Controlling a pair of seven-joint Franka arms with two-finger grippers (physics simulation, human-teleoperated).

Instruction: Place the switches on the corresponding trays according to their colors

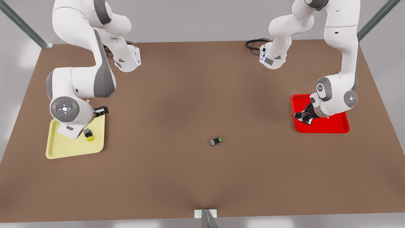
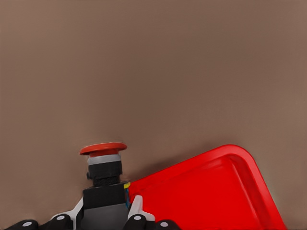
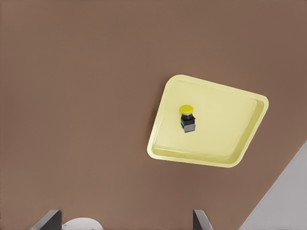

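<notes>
My left gripper (image 1: 304, 116) hangs at the left rim of the red tray (image 1: 335, 125), on the front view's right, and is shut on the red switch (image 1: 294, 114). In the left wrist view the red switch (image 2: 102, 167) stands between the fingers (image 2: 135, 207), its cap over the table beside the red tray (image 2: 216, 191). The yellow switch (image 1: 89, 134) lies in the pale yellow tray (image 1: 63, 148) on the front view's left. My right gripper (image 3: 127, 221) is open high above the yellow tray (image 3: 225, 141) and yellow switch (image 3: 188, 118). The green switch (image 1: 216, 141) lies on its side mid-table.
The brown table (image 1: 202, 95) stretches wide between the two trays. Black cables (image 1: 254, 44) lie at the back near an arm base. Metal frame posts stand at the back corners, and a bracket (image 1: 205, 215) sits at the front edge.
</notes>
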